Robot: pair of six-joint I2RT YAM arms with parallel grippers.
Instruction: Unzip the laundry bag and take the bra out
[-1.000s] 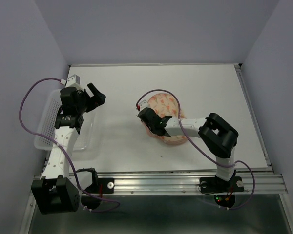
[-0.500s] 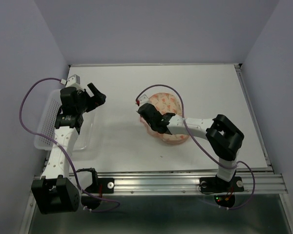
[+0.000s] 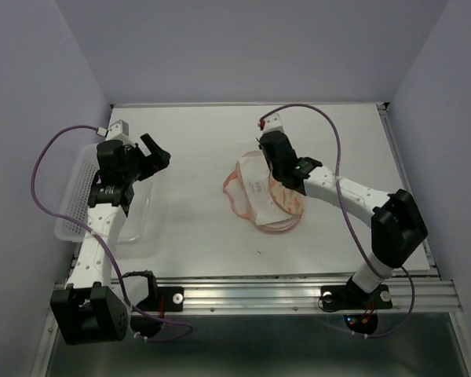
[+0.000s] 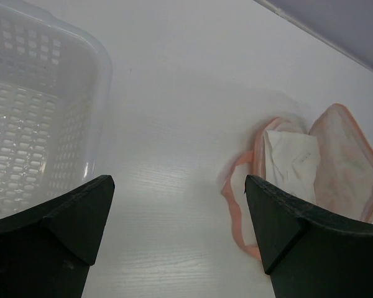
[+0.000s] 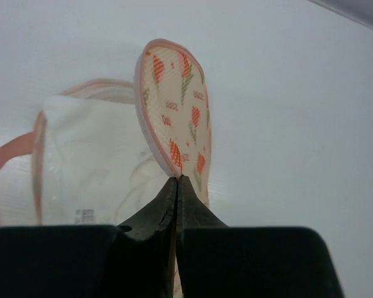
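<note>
The laundry bag [image 3: 273, 206] lies unzipped on the desk [image 3: 345, 133], the white bra [image 3: 257, 188] showing inside it. The right end effector [image 5: 177, 181] is clamped on the bag's pink rim, holding its printed flap upright. The left end effector [image 3: 156, 152] hangs well left of the bag, fingers spread wide.

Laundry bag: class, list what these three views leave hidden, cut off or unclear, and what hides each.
- Top view: where the right gripper pinches the laundry bag flap; its own wrist covers it.
- Left wrist view: the bra's near end, behind the left gripper's finger.
- Right wrist view: the bra's cups, blurred; zipper pull too small anywhere.
</note>
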